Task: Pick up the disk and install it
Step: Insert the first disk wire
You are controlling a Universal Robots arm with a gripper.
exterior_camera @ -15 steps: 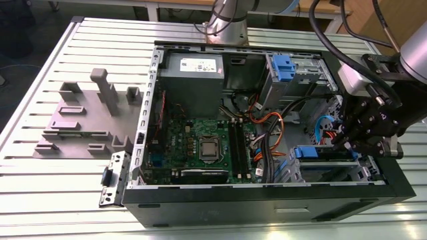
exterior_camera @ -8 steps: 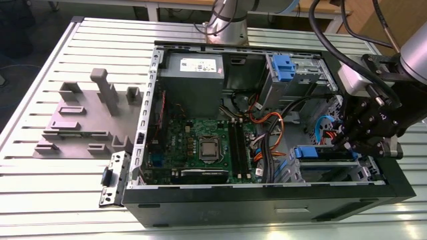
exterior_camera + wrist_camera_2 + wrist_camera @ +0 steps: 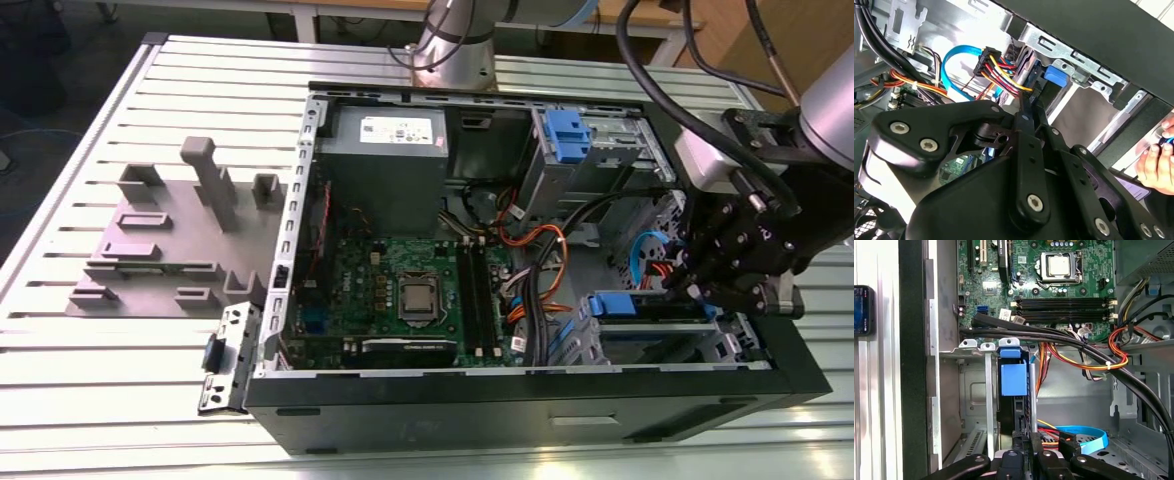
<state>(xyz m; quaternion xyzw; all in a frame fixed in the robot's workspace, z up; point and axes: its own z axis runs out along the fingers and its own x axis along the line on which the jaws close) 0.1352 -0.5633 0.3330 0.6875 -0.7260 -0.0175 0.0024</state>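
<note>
Black linkages of the gripper [image 3: 1021, 452] filled the foreground in both wrist views, reaching down into the open computer case [image 3: 534, 395] at the drive bay [image 3: 654, 335] near the exterior view's right. The disk [image 3: 1013, 390] stood edge-on in that bay, its blue rail end facing out between the metal cage walls, and the gripper's fingers sat narrow on either side of its dark body, seemingly clamped on it, though the contact itself was hard to make out. Judged from this, the pick-up was done and the disk was already partly seated in the bay; whether it had gone fully home could not be told. Red, yellow and orange cables [image 3: 1079, 360] and a blue ribbon cable [image 3: 1089, 432] ran close by the bay. The case lay on its side on a ribbed aluminium counter [image 3: 134, 400] beside a grey fixture block [image 3: 174, 240]. A person's hand [image 3: 1159, 165] showed at the edge of the second wrist view.
</note>
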